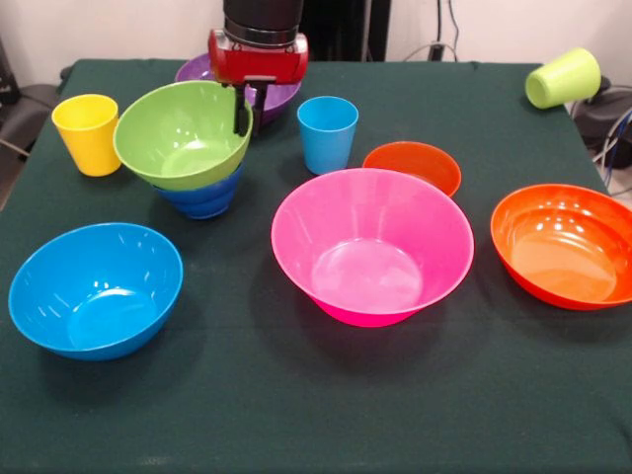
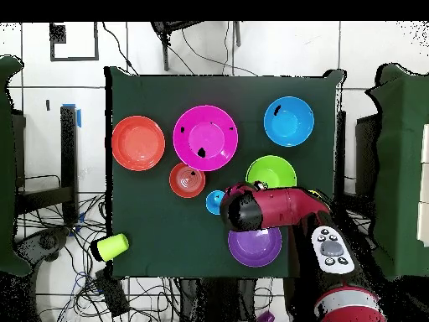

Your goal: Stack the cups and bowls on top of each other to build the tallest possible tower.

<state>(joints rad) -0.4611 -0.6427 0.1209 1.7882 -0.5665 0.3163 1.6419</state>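
My gripper comes down from above and is shut on the right rim of the lime green bowl. One black finger shows inside the rim. The green bowl sits tilted in the small dark blue bowl, which makes a two-bowl tower. The purple bowl stands just behind the gripper. The yellow cup stands left of the tower and the light blue cup to its right. The pink bowl, the small orange bowl, the orange-red bowl and the light blue bowl stand separately. The lime green cup lies on its side.
The dark green table ends close behind the lime green cup at the far right corner. In the overhead view my arm covers the space between the green bowl and the purple bowl. Cables lie on the floor around the table.
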